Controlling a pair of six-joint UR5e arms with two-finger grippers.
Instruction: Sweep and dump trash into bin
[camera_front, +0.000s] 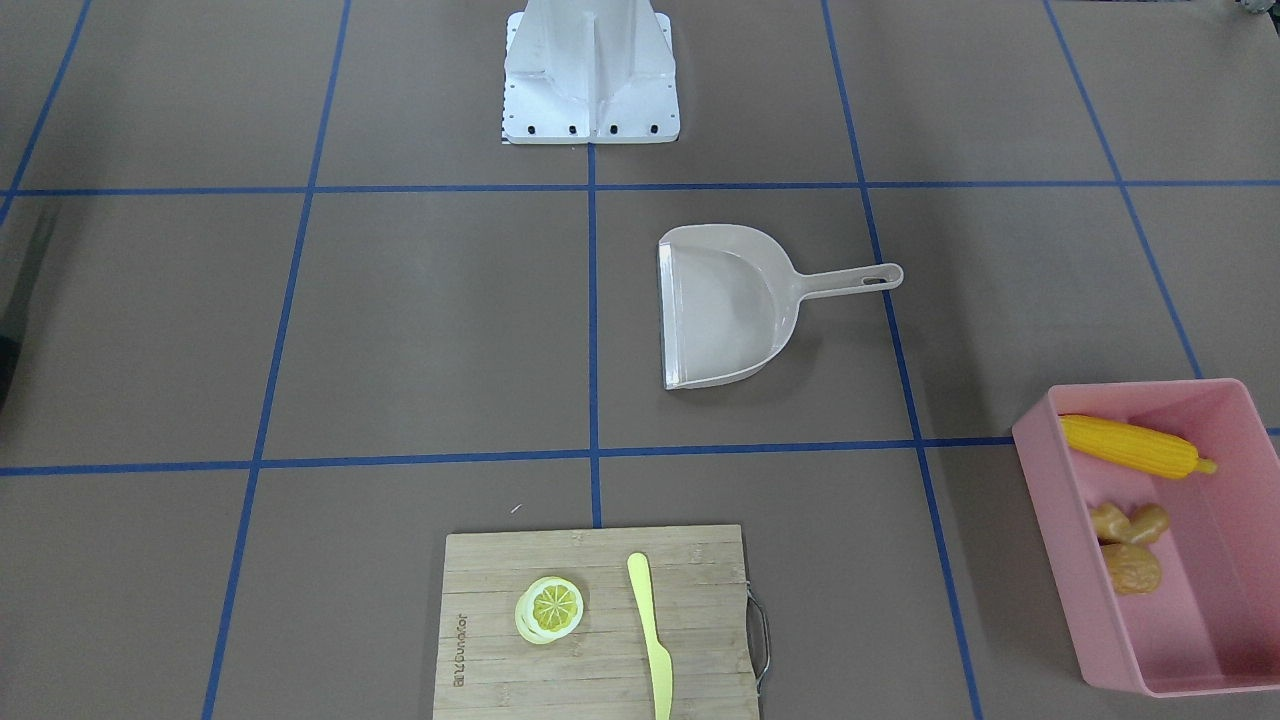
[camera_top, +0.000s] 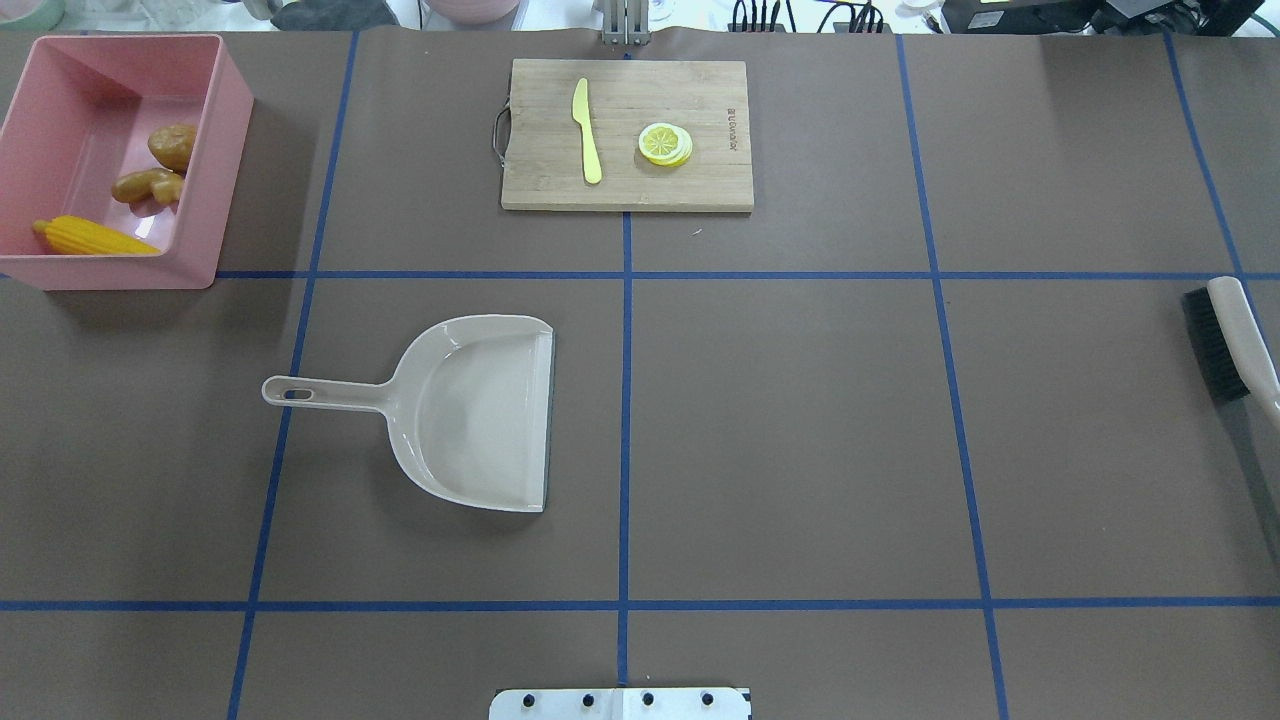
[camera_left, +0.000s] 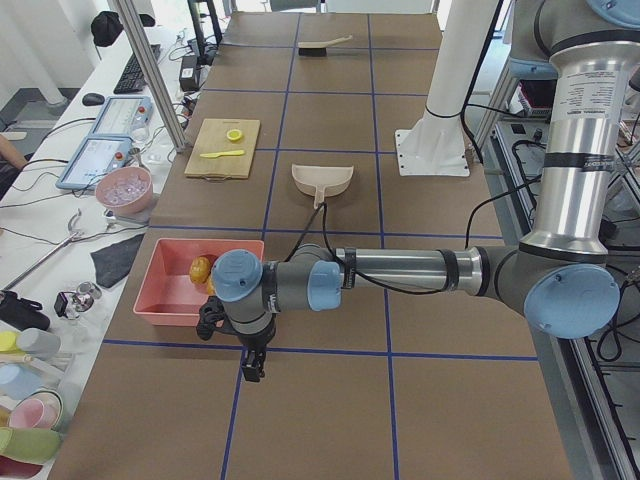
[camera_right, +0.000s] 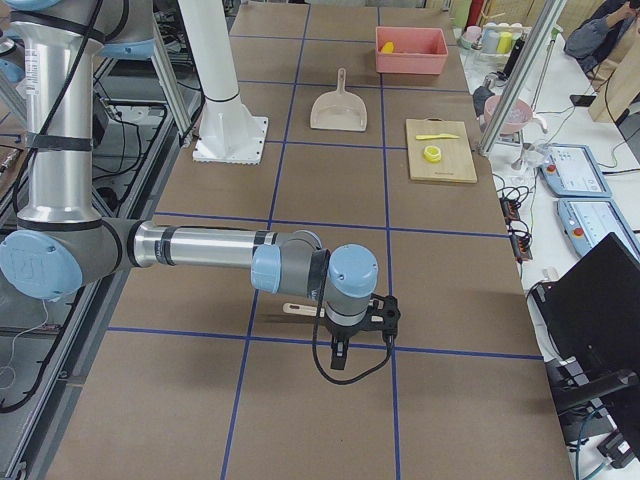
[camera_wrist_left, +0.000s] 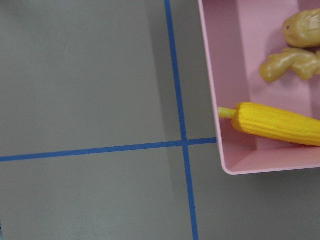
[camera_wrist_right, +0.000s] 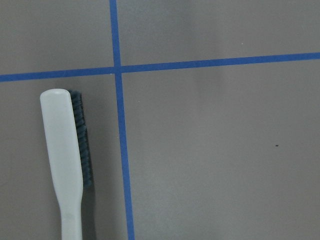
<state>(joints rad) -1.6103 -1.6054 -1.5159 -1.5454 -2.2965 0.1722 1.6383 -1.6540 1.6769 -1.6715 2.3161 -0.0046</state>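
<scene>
The left arm is reaching out level and low, its wrist turned so the left gripper is pointing straight down at the table. It is hanging farther from the dustpan than the bin is, just off the bin's outer wall. The right arm is stretching level in the same way on the dustpan's other side, and the right gripper is hanging nose-down beside the brush. Each gripper is showing in a side view only, so I cannot tell whether either set of fingers is apart or together.

The dustpan is lying flat near the table's middle, handle pointing to the robot's left and open lip facing its right. From that lip a wide stretch of bare table is running out to the brush, which is lying well apart on the table's right side. The bin is sitting beyond the dustpan's handle, toward the far left corner.

One bin is holding three pieces of trash: one corn cob, one ginger root and one potato. Beyond the dustpan's lip, at the far edge, one cutting board is carrying one knife and one lemon slice.
</scene>
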